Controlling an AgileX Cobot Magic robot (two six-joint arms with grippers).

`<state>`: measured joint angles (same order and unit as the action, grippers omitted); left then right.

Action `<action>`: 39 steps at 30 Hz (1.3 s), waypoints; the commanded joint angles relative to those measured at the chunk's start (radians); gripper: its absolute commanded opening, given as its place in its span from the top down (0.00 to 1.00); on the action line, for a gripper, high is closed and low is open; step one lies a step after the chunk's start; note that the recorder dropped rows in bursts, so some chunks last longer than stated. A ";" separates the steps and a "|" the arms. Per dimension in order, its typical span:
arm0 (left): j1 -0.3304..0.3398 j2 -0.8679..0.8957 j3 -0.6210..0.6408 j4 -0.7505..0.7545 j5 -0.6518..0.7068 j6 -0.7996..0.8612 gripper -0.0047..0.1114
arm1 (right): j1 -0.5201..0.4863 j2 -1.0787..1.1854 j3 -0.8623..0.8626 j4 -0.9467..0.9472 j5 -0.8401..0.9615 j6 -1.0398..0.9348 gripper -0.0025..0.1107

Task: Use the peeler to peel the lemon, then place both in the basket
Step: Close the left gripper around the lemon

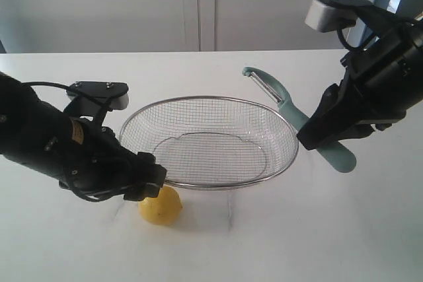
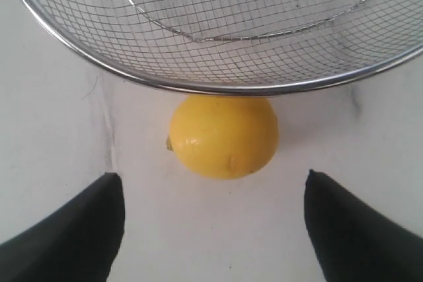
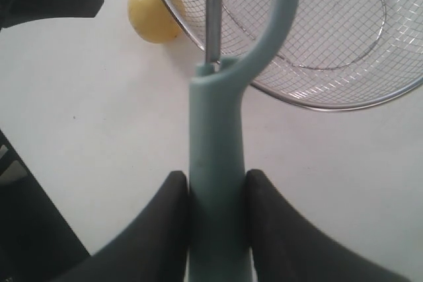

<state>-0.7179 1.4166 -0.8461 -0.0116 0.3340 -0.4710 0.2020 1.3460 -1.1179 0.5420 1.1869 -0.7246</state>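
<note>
White tabletop (image 1: 330, 229) carried a large oval silver wire-mesh basket (image 1: 218, 185) at centre, empty. Right pincer (image 1: 314, 138) was clenched on the handle of the slim teal-green plastic peeler (image 1: 291, 107), held by the basket's right rim, blade end pointing far-left. Left pincer (image 1: 151, 183) stood released and empty. The small round yellow lemon (image 1: 160, 205) lay unpeeled on the tabletop, near left, just ahead of that pincer and tucked under the basket's near rim; its long axis appeared to run across the jaw gap. Left arm was nearer. No legible writing.

Open table (image 2: 53, 130) flanking lemon (image 2: 223, 137), basket rim (image 2: 218, 88) close behind it
</note>
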 commanded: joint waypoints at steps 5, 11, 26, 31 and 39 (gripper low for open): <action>-0.034 0.102 0.019 -0.019 -0.100 -0.027 0.29 | 0.000 -0.007 0.002 0.007 -0.008 -0.011 0.98; -0.034 0.157 0.019 -0.019 -0.141 -0.027 0.29 | 0.000 -0.007 0.002 0.007 -0.008 -0.011 0.98; -0.034 0.167 0.019 -0.029 -0.207 -0.025 0.17 | 0.000 -0.007 0.002 0.007 -0.008 -0.011 0.98; -0.034 0.167 0.019 -0.029 -0.185 -0.025 0.17 | 0.000 -0.007 0.002 0.007 -0.008 -0.011 0.98; -0.063 0.176 0.019 -0.029 -0.196 -0.025 0.17 | 0.000 -0.007 0.002 0.007 -0.008 -0.011 0.98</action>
<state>-0.7608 1.5884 -0.8327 -0.0323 0.1331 -0.4925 0.2020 1.3460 -1.1179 0.5420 1.1869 -0.7246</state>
